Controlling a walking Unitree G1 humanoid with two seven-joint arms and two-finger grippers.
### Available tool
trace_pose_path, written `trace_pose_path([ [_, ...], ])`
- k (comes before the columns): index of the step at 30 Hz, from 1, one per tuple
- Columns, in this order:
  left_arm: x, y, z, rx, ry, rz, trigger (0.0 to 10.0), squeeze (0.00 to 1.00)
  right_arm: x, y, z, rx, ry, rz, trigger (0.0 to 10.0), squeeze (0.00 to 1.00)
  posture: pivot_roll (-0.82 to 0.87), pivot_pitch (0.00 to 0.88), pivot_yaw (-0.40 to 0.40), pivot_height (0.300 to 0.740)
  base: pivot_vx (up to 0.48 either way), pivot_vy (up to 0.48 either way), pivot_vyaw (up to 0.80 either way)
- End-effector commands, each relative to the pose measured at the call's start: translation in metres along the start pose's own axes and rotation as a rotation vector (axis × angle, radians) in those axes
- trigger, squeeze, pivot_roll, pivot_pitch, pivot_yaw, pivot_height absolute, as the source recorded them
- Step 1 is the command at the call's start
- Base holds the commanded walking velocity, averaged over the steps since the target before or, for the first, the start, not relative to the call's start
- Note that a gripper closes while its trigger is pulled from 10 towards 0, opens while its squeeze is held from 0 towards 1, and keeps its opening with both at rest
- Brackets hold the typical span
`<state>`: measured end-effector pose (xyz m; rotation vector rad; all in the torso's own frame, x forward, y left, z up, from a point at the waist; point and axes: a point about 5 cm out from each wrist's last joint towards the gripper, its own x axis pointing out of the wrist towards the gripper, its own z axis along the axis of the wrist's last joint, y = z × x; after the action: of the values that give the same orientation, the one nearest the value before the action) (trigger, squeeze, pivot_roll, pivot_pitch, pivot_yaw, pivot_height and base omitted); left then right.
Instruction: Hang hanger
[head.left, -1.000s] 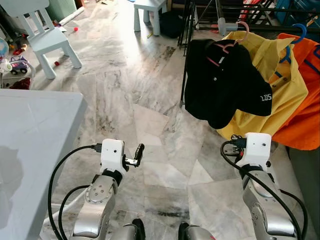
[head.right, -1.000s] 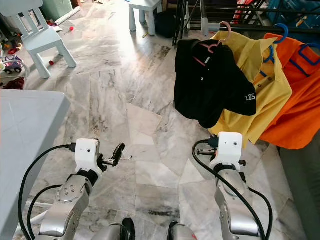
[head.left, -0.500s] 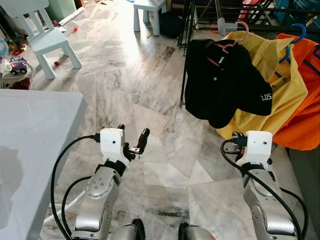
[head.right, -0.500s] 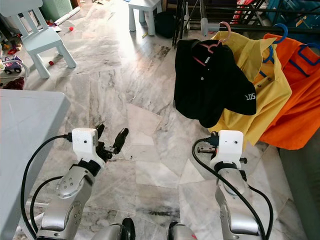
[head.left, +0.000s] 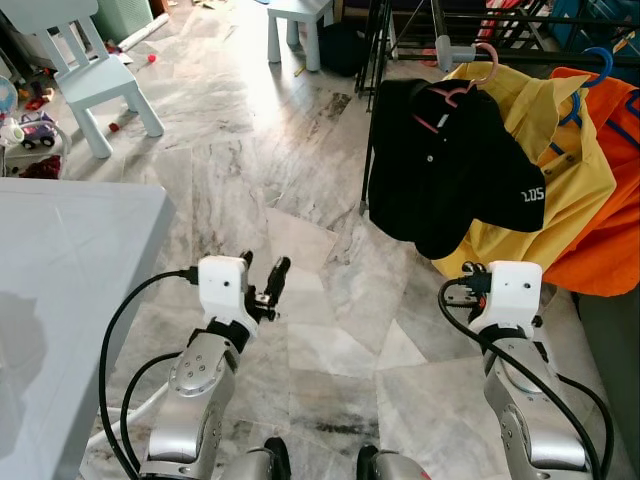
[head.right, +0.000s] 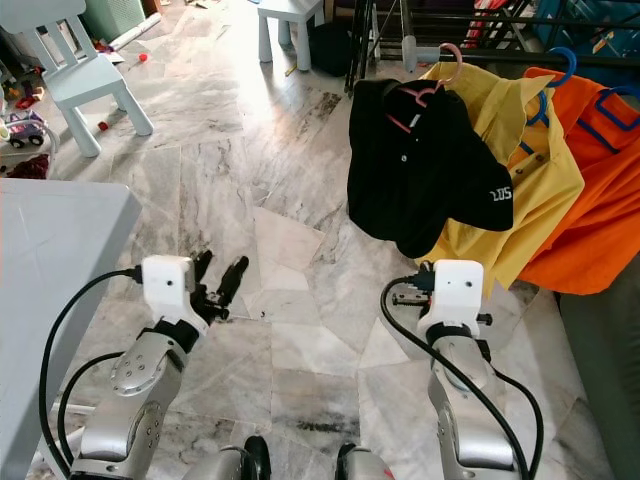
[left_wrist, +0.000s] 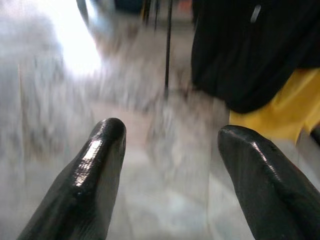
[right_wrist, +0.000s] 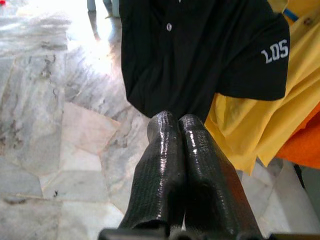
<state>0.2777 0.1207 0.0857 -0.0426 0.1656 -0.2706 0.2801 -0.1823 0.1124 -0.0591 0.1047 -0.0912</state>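
A: Left gripper?
B: Fingers wide apart, empty, raised over the floor, table to its left.
A: Right gripper?
B: Fingers pressed together, holding nothing, pointing at the black shirt just ahead.
A: Hanger?
B: Pink hanger carries that shirt on the rack (up ahead of the right gripper), yellow shirt and orange shirt beside it.

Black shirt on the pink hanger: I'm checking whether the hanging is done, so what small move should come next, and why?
Probably just lower both arms. The black shirt already hangs by its pink hanger on the rack rail beside the yellow shirt. The right gripper is shut on nothing, and the left gripper is open and holds nothing.
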Motion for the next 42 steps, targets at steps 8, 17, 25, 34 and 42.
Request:
trace_pose_path([
  [8,-0.003,0.001,-0.002,-0.041,-0.003,0.010,10.0,1.00,-0.002,0.003,-0.010,-0.015,0.048,0.011,10.0,0.00,-0.09,0.218,-0.004,0.740,0.000,0.000,0.00],
  [17,-0.002,0.002,-0.001,-0.027,-0.003,0.032,10.0,1.00,-0.001,0.003,-0.010,-0.015,0.047,0.009,10.0,0.00,-0.09,0.219,-0.005,0.740,0.000,0.000,0.00],
  [25,-0.002,0.005,-0.006,-0.010,0.029,0.049,10.0,1.00,-0.001,0.008,-0.011,0.035,0.061,0.047,10.0,1.00,-0.09,0.221,-0.008,0.740,0.000,0.000,0.00],
  [34,-0.002,0.005,-0.007,0.005,0.038,0.072,10.0,1.00,-0.002,0.008,-0.013,0.013,0.074,0.035,10.0,0.75,-0.09,0.221,-0.009,0.740,0.000,0.000,0.00],
  [42,-0.001,0.012,-0.020,0.020,0.091,0.125,10.0,1.00,-0.004,0.010,-0.021,0.014,0.112,0.076,10.0,0.00,-0.10,0.213,-0.013,0.740,0.000,0.000,0.00],
])
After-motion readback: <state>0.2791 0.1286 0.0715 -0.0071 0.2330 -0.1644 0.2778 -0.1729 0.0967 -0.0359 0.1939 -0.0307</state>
